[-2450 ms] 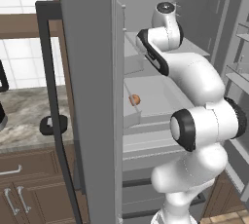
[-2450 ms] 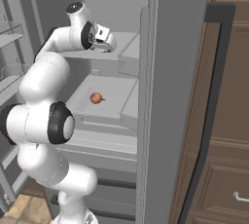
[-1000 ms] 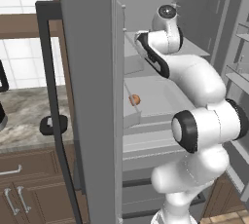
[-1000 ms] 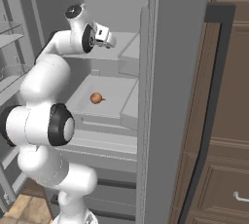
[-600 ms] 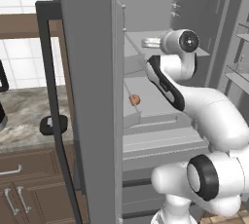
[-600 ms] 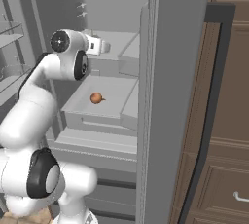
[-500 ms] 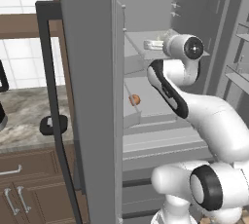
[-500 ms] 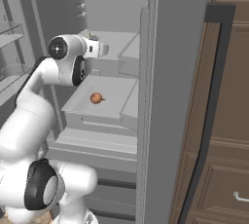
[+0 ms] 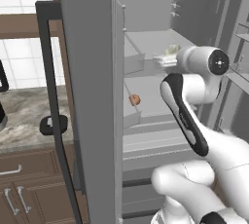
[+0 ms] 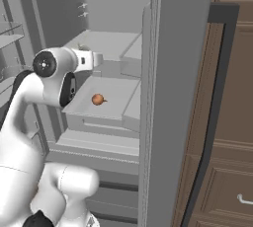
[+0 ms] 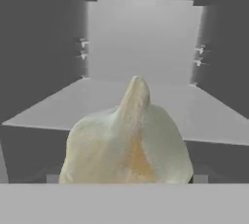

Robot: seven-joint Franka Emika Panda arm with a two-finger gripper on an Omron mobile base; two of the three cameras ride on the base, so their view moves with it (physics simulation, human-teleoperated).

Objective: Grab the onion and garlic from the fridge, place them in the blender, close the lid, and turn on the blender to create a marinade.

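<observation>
The grey fridge (image 9: pixel 87 72) stands open. In front of its upper shelf my gripper holds the pale cream garlic (image 9: pixel 171 50), which looms large and very close in the hand view (image 11: pixel 129 140). My gripper (image 9: pixel 158 61) is level at the front of that shelf, jaws closed on the garlic; from the other side it (image 10: pixel 97 59) points toward the door. One shelf lower lies the small orange-brown onion (image 9: pixel 134 100) (image 10: pixel 98 99), untouched. The black lid (image 9: pixel 51 124) rests on the counter left of the fridge, and a piece of the black blender (image 9: pixel 1 116) shows at the frame's left edge.
The fridge door's long black handle (image 9: pixel 53 111) stands in front of the marble counter (image 9: pixel 24 121). Brown wooden cabinets (image 10: pixel 232 122) flank the fridge. My own white arm (image 9: pixel 194 121) fills the fridge opening's lower right. Shelf sides and the drawer front (image 10: pixel 99 122) hem in the hand.
The arm has folded: the wrist swung down and turned level, and the hand now backs out of the upper shelf with the garlic. Onion and camera have not moved; the garlic has moved out with the gripper.
</observation>
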